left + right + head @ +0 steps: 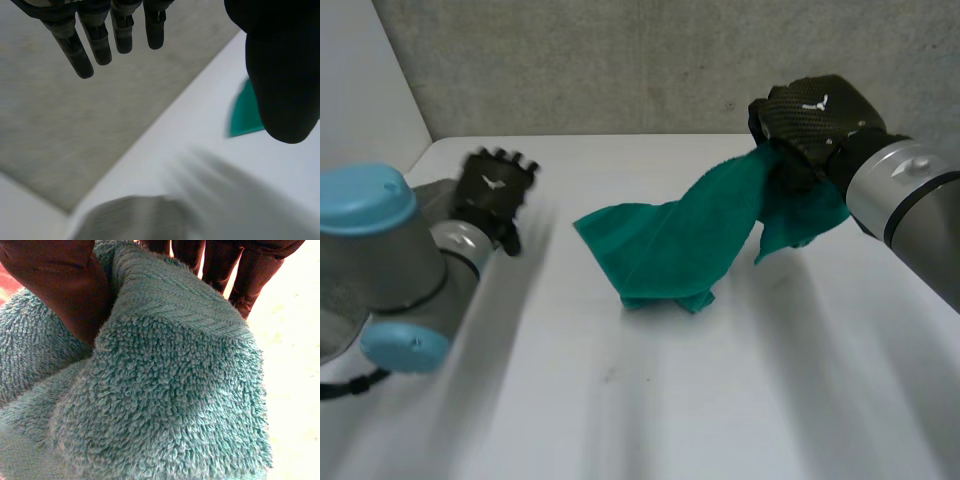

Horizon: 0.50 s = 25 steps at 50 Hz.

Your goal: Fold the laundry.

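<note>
1. The fingers [220, 265] and thumb [60, 285] of the right hand [810, 125] were clamped on an upper part of the green towel [175, 405], with its pile bunched between them. I could not tell whether they held a corner or an edge.
2. From that pinch one end of the towel was held up above the table [650, 420]. A short flap hung loose under the hand. The longer part sloped down to a crumpled heap resting on the table.
3. The fingers [100, 45] of the left hand [495, 185] were straight and apart. Its thumb [282, 75] was spread away from them, and the hand held nothing.
4. That hand hung well apart from the towel, on the side away from the right hand. Bare table lay between it and the towel's nearest corner.
5. I judged the step in hand to be lifting the towel so that it could be opened out. No neat fold showed anywhere, so the task looked to be at its start.
6. The next move seemed to call for a second grip. The left hand would need to reach the towel's nearest free corner and pinch it. The two hands could then draw the towel flat on the table before folding it. Raising it with the right hand alone would probably leave it hanging twisted.
</note>
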Each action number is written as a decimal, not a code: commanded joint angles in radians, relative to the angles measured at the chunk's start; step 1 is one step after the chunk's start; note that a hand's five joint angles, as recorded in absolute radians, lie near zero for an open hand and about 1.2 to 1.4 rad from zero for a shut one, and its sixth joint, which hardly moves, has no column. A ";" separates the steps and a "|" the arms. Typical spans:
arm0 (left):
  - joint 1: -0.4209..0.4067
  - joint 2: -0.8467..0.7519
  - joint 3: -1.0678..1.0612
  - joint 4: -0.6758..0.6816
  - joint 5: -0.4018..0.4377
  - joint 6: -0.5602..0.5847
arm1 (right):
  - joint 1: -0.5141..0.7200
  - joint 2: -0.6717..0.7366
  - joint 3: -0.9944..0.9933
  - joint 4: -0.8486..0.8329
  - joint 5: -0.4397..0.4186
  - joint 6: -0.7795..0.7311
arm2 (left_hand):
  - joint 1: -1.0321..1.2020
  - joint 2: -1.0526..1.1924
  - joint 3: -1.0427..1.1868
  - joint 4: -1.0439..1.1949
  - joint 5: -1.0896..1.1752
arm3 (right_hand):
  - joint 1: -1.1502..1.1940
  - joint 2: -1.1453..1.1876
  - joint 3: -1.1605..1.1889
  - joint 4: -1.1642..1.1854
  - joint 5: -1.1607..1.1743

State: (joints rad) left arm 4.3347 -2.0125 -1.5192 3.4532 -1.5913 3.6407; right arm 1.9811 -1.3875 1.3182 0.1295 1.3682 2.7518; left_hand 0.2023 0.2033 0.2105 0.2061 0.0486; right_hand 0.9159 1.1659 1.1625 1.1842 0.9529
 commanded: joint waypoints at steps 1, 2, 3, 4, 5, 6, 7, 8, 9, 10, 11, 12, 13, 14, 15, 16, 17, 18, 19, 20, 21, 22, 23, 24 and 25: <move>-0.096 -0.015 -0.073 -0.046 0.080 -0.186 | 0.002 -0.030 -0.048 0.005 0.009 0.112 | -0.028 -0.029 -0.036 -0.032 -0.049 | 0.480 0.230 0.234 0.212 0.269; -0.101 -0.023 -0.073 -0.046 0.082 -0.207 | 0.002 -0.033 -0.053 0.007 0.009 0.129 | -0.028 -0.029 -0.036 -0.032 -0.049 | 0.480 0.230 0.234 0.212 0.269; -0.110 -0.041 -0.068 -0.046 0.088 -0.259 | 0.004 -0.041 -0.060 0.007 0.008 0.158 | -0.028 -0.029 -0.036 -0.032 -0.049 | 0.480 0.230 0.234 0.212 0.269; -0.113 -0.052 -0.065 -0.046 0.090 -0.287 | 0.004 -0.047 -0.063 0.007 0.008 0.169 | -0.028 -0.029 -0.036 -0.032 -0.049 | 0.480 0.230 0.234 0.212 0.269; -0.118 -0.061 -0.061 -0.046 0.091 -0.316 | 0.004 -0.051 -0.066 0.007 0.008 0.178 | -0.028 -0.029 -0.036 -0.032 -0.049 | 0.480 0.230 0.234 0.212 0.269; -0.127 -0.068 -0.052 -0.048 0.097 -0.377 | 0.005 -0.061 -0.070 0.007 0.005 0.193 | -0.028 -0.029 -0.036 -0.032 -0.049 | 0.480 0.230 0.234 0.212 0.269; -0.132 -0.069 -0.045 -0.048 0.100 -0.410 | 0.005 -0.068 -0.071 0.007 0.005 0.199 | -0.028 -0.029 -0.036 -0.032 -0.049 | 0.480 0.230 0.234 0.212 0.269; -0.136 -0.071 -0.039 -0.048 0.105 -0.444 | 0.005 -0.071 -0.073 0.007 0.008 0.201 | -0.028 -0.029 -0.036 -0.032 -0.049 | 0.480 0.230 0.234 0.212 0.269; -0.142 -0.072 -0.033 -0.048 0.111 -0.477 | 0.005 -0.076 -0.073 0.007 0.008 0.204 | -0.028 -0.029 -0.036 -0.032 -0.049 | 0.480 0.230 0.234 0.212 0.269; -0.153 -0.074 -0.023 -0.048 0.126 -0.540 | 0.007 -0.082 -0.073 0.009 0.009 0.206 | -0.027 -0.028 -0.035 -0.031 -0.048 | 0.480 0.230 0.234 0.212 0.269; -0.158 -0.074 -0.015 -0.048 0.134 -0.569 | 0.007 -0.087 -0.073 0.009 0.009 0.206 | -0.027 -0.028 -0.035 -0.031 -0.048 | 0.480 0.230 0.234 0.212 0.269; -0.161 -0.075 -0.010 -0.048 0.142 -0.596 | 0.007 -0.087 -0.073 0.009 0.009 0.207 | -0.024 -0.025 -0.032 -0.028 -0.045 | 0.480 0.230 0.234 0.212 0.269; -0.162 -0.077 -0.003 -0.049 0.151 -0.622 | 0.007 -0.090 -0.073 0.009 0.011 0.207 | -0.021 -0.022 -0.029 -0.025 -0.042 | 0.480 0.230 0.234 0.212 0.269; -0.164 -0.083 0.010 -0.052 0.168 -0.666 | 0.008 -0.097 -0.073 0.007 0.011 0.209 | -0.018 -0.019 -0.026 -0.022 -0.039 | 0.480 0.230 0.234 0.212 0.269; -0.165 -0.086 0.014 -0.054 0.175 -0.686 | 0.010 -0.102 -0.074 0.009 0.011 0.209 | -0.018 -0.019 -0.026 -0.022 -0.039 | 0.480 0.230 0.234 0.212 0.269; -0.165 -0.094 0.019 -0.055 0.183 -0.705 | 0.013 -0.107 -0.074 0.009 0.011 0.212 | -0.015 -0.016 -0.023 -0.019 -0.036 | 0.480 0.230 0.234 0.212 0.269; -0.167 -0.104 0.024 -0.057 0.189 -0.721 | 0.018 -0.110 -0.076 0.009 0.012 0.213 | -0.015 -0.016 -0.023 -0.019 -0.036 | 0.480 0.230 0.234 0.212 0.269; -0.174 -0.127 0.037 -0.062 0.200 -0.749 | 0.027 -0.116 -0.076 0.007 0.012 0.221 | -0.009 -0.010 -0.018 -0.013 -0.030 | 0.480 0.230 0.234 0.212 0.269; -0.179 -0.138 0.047 -0.063 0.205 -0.758 | 0.030 -0.119 -0.076 0.009 0.012 0.224 | -0.009 -0.010 -0.018 -0.013 -0.030 | 0.480 0.230 0.234 0.212 0.269; -0.185 -0.149 0.054 -0.065 0.206 -0.769 | 0.035 -0.119 -0.077 0.009 0.012 0.229 | -0.006 -0.007 -0.015 -0.010 -0.027 | 0.480 0.230 0.234 0.212 0.269; -0.203 -0.167 0.077 -0.068 0.208 -0.783 | 0.042 -0.122 -0.077 0.010 0.012 0.235 | -0.004 -0.005 -0.012 -0.007 -0.024 | 0.480 0.230 0.234 0.212 0.269; -0.208 -0.175 0.085 -0.069 0.208 -0.787 | 0.045 -0.122 -0.077 0.012 0.012 0.238 | -0.003 -0.005 -0.012 -0.007 -0.024 | 0.480 0.230 0.234 0.212 0.269; -0.214 -0.183 0.094 -0.071 0.206 -0.792 | 0.050 -0.123 -0.077 0.013 0.012 0.241 | -0.001 -0.002 -0.009 -0.004 -0.021 | 0.480 0.230 0.234 0.212 0.269; -0.217 -0.192 0.102 -0.074 0.208 -0.800 | 0.051 -0.125 -0.076 0.015 0.012 0.244 | -0.001 -0.002 -0.009 -0.004 -0.021 | 0.480 0.230 0.234 0.212 0.269; -0.224 -0.209 0.117 -0.077 0.208 -0.812 | 0.056 -0.128 -0.076 0.021 0.012 0.250 | 0.002 0.001 -0.006 -0.001 -0.018 | 0.480 0.230 0.234 0.212 0.269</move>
State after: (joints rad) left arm 4.1441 -2.1569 -1.4613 3.3894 -1.3901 2.8733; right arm 2.0146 -1.5058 1.2415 0.1394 1.3804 2.9814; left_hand 0.2023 0.2033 0.2105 0.2061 0.0485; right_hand 0.9159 1.1659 1.1625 1.1844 0.9529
